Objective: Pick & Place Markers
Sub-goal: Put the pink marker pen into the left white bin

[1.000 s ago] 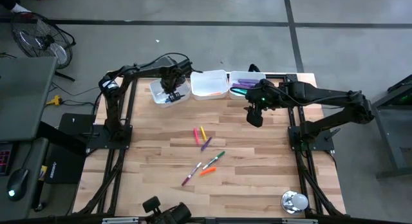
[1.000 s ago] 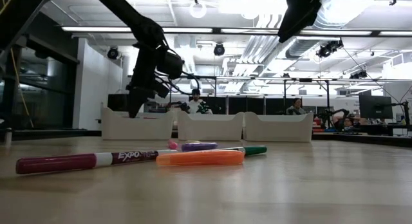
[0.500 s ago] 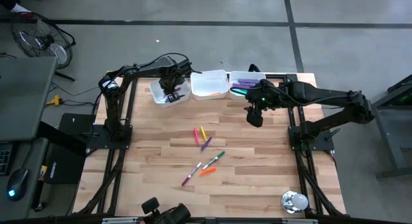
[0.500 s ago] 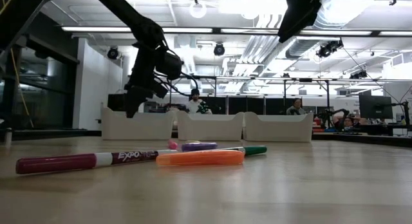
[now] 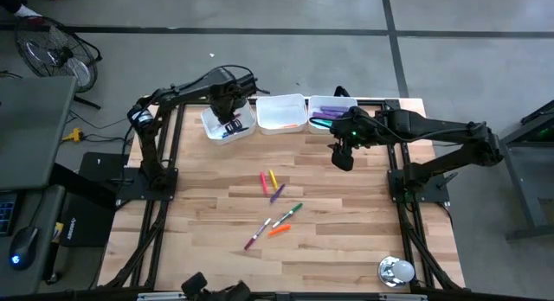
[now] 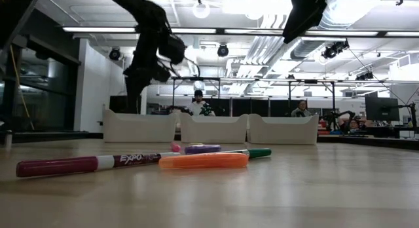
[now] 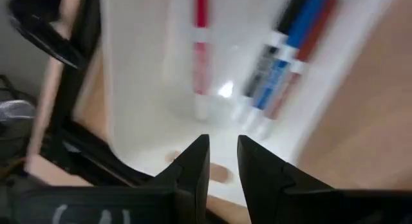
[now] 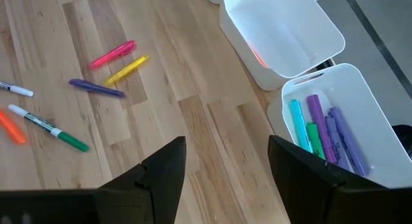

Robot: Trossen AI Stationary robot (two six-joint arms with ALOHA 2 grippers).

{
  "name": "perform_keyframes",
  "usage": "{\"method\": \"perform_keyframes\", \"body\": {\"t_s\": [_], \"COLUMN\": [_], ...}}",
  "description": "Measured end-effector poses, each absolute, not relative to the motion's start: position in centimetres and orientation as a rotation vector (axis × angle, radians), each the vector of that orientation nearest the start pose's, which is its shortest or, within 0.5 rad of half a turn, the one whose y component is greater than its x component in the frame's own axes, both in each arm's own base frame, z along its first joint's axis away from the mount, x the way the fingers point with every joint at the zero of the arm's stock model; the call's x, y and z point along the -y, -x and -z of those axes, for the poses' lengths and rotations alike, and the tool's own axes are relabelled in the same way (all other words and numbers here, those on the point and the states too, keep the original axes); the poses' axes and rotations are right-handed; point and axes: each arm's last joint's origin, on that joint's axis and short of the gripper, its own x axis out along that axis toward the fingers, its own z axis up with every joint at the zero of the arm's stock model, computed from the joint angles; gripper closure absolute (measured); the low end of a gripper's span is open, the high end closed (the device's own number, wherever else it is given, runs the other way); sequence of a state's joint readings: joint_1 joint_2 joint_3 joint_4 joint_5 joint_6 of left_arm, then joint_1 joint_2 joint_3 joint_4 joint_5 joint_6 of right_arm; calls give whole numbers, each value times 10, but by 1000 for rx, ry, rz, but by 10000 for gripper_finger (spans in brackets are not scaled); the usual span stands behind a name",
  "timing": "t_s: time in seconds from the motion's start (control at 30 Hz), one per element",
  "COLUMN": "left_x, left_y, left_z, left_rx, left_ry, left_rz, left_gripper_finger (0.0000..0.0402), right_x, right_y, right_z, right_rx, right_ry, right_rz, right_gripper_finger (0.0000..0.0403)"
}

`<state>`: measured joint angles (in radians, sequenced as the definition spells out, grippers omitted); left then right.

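A: What do I have nearest the low camera?
B: On the desk [image 5: 346, 240] I see loose markers: a purple one [image 6: 78, 164] with a white barrel, then an orange one [image 6: 203, 160], with a green one [image 6: 252, 152] just behind it. From above they lie mid-desk, and a pink [image 5: 263, 182], a yellow [image 5: 273, 178] and a violet one [image 5: 277, 193] sit a little farther back.

A: And my right gripper?
B: My right gripper [image 5: 343, 154] hangs above bare wood near the right tray [image 5: 327, 103], fingers [image 8: 161, 169] wide apart and holding nothing. That tray holds teal, green and purple markers [image 8: 322, 130].

A: Where is my left gripper?
B: At the far row, my left gripper [image 5: 227, 121] is over the left tray [image 5: 208, 121]. Its fingers [image 7: 193, 163] stand slightly apart with nothing between them. Below it in the tray lie a red marker [image 7: 200, 47] and, beside each other, black, blue and brown ones [image 7: 283, 60].

A: The middle tray [image 5: 281, 102]?
B: I can make out something orange inside it, no more.

A: Beyond the desk?
B: People [image 6: 198, 105] sit in the room behind the trays.
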<state>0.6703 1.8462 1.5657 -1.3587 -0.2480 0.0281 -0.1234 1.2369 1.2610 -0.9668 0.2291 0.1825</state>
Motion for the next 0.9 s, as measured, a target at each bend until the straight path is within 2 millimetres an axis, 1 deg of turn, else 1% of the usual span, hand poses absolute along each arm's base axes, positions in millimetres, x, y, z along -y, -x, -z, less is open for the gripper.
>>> {"method": "perform_keyframes", "body": {"t_s": [0.17,0.23,0.3,0.4,0.5,0.57,0.63,0.77,0.9], "left_x": [-189,-174,-159,-135,-113,-98,-84,-57,-36], "left_y": [-258,-259,-262,-264,-272,-276,-279,-293,-299], "left_z": [-281,-291,-298,-301,-290,-286,-283,-266,-250], "left_rx": [-1521,-1480,-1441,-1419,-1446,-1455,-1441,-1382,-1344], "left_ry": [431,465,484,498,529,554,591,674,776], "left_rz": [-723,-742,-760,-763,-789,-803,-795,-761,-756], "left_gripper_finger": [326,326,325,325,325,325,325,325,325], "right_x": [35,35,35,35,35,35,35,35,35], "right_y": [-231,-231,-231,-230,-229,-228,-227,-226,-225], "right_z": [-341,-341,-341,-341,-340,-339,-338,-338,-337], "right_rx": [-912,-912,-912,-919,-940,-952,-964,-977,-985], "right_ry": [-120,-120,-117,-116,-114,-114,-114,-113,-111], "right_rz": [412,413,418,418,418,418,418,418,417], "right_gripper_finger": [194,194,194,194,194,194,194,194,194]}}
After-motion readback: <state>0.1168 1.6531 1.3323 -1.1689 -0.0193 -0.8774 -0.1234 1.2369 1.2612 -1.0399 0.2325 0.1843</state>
